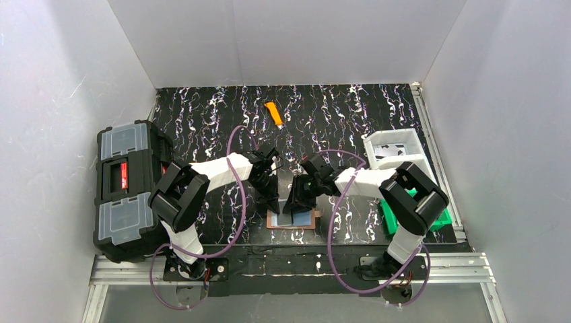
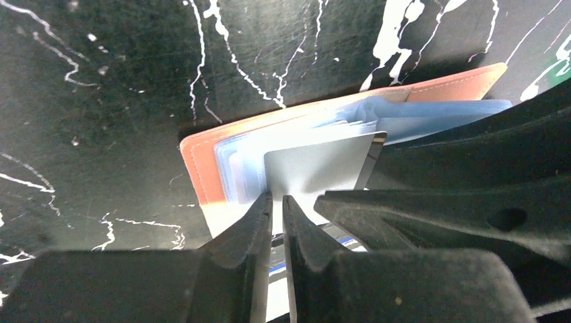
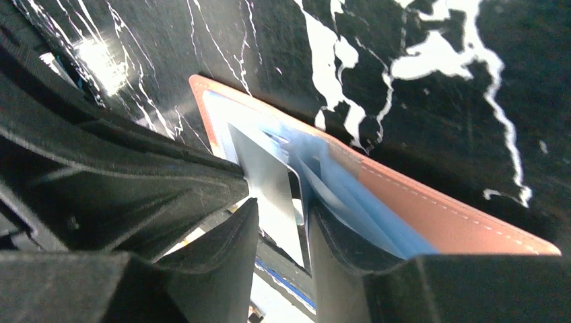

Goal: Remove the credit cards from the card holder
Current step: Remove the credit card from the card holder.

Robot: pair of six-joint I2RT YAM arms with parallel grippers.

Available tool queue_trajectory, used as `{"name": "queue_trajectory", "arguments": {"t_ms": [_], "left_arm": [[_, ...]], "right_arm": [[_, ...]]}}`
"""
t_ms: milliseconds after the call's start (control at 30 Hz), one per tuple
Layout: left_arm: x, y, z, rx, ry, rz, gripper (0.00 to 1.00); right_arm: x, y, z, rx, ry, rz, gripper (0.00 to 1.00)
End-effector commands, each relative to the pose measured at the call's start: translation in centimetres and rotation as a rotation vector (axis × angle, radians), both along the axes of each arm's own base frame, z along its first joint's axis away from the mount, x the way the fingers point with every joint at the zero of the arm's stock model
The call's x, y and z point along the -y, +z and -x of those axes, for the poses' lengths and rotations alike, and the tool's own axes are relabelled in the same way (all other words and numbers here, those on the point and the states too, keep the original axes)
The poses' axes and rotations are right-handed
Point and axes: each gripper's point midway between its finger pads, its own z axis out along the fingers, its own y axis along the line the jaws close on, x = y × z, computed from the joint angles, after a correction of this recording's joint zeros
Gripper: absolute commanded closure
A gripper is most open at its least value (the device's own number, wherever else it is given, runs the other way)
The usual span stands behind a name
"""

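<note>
At left sits a black toolbox (image 1: 128, 188). The left gripper (image 2: 277, 202) is pinched on the edge of a pale grey credit card (image 2: 316, 168). The card stands up from the open brown card holder (image 2: 195, 161), which lies mid-table (image 1: 377, 108) near the front edge. The right gripper (image 3: 283, 208) stands parted astride the card.

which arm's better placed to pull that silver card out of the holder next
Left, probably: the left end effector is pinched on the edge of the card, ready to pull. The right end effector stands open astride it, better for pinning the holder.
</note>
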Motion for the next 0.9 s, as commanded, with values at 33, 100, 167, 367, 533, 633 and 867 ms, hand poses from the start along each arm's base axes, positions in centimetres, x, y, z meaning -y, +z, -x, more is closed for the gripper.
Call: {"name": "queue_trajectory", "arguments": {"t_ms": [33,100,167,367,533,633,867], "left_arm": [[-0.8,-1.9,0.5,-0.024,0.05,-0.067,0.91],[-0.8,-2.2,0.5,-0.028,0.06,-0.07,0.94],[-0.9,-2.4,0.7,-0.036,0.065,-0.074,0.97],[-1.0,-3.0,1.0,-0.056,0.079,-0.085,1.0],[-0.9,-3.1,1.0,-0.059,0.082,-0.084,1.0],[-1.0,-3.1,1.0,-0.059,0.082,-0.084,1.0],[-1.2,-3.3,1.2,-0.064,0.091,-0.1,1.0]], "right_arm": [[1.0,1.3,-0.3,0.049,-0.033,-0.104,0.56],[1.3,1.6,-0.2,0.053,-0.034,-0.152,0.56],[1.5,1.9,0.0,0.053,-0.036,-0.196,0.56],[1.7,2.4,0.1,0.051,-0.059,-0.296,0.58],[1.4,2.3,0.3,0.026,-0.064,-0.345,0.74],[1.3,2.1,0.4,0.017,-0.074,-0.364,0.81],[1.5,1.6,0.4,0.009,-0.098,-0.381,0.91]]}}
